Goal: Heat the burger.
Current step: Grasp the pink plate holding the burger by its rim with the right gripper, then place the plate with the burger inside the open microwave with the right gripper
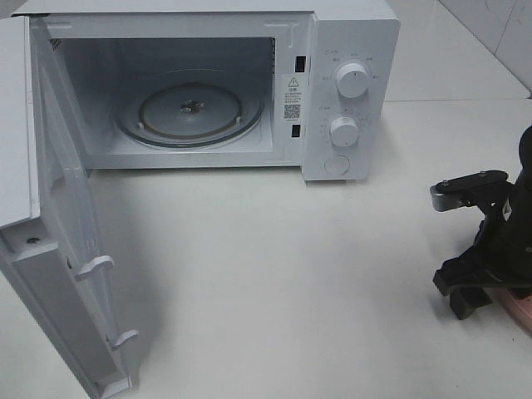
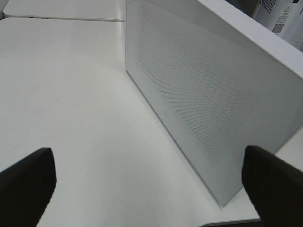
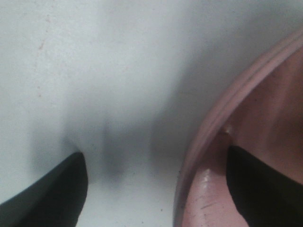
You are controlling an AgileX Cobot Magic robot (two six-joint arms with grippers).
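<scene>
The burger is out of view in every frame. My right gripper (image 1: 465,297) hangs low over the table at the far right, next to a pink plate (image 1: 515,312). In the right wrist view the right gripper (image 3: 154,153) is open and straddles the plate's rim (image 3: 222,118): one finger is over the white table, the other inside the plate. It grips nothing. The left gripper (image 2: 147,151) is open wide and empty, facing the outer side of the microwave door (image 2: 213,94); it does not show in the exterior high view.
The white microwave (image 1: 349,83) stands at the back with its door (image 1: 66,249) swung fully open to the left. Its glass turntable (image 1: 189,112) is bare. White tabletop (image 1: 274,266) spreads in front of it.
</scene>
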